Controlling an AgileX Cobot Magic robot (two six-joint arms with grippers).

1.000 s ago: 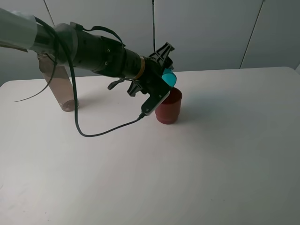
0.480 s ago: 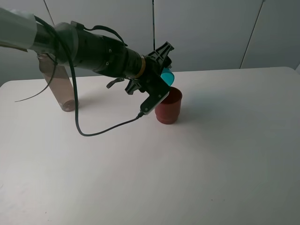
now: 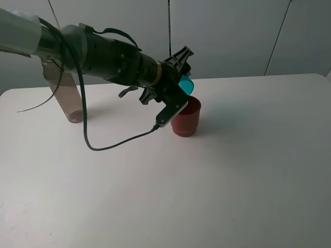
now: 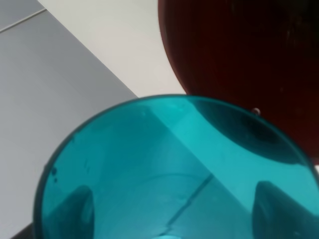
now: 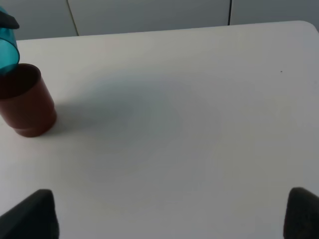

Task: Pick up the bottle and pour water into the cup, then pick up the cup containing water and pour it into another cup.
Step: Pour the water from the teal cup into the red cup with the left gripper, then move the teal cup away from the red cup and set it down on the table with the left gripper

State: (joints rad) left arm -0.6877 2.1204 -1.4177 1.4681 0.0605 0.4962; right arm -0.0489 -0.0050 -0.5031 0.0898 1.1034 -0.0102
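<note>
left end effector (image 3: 182, 77) pinching teal cup (image 3: 186, 84), still tipped over red cup (image 3: 186, 117), barely shifted since earlier

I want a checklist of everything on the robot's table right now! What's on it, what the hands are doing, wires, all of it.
Surface: white table, dry where it shows.
Job's things: tall grey-brown clear plastic bottle stands far left; translucent teal plastic cup is tipped above the opaque dark red plastic cup, which stands upright.
Clutter: nothing seen.
Grippers: left gripper is shut on the teal cup; right gripper is open, holding nothing, with only its dark fingertips showing.
Cables: black cable loops from the left arm to its gripper.
Surroundings: pale grey wall panels.
</note>
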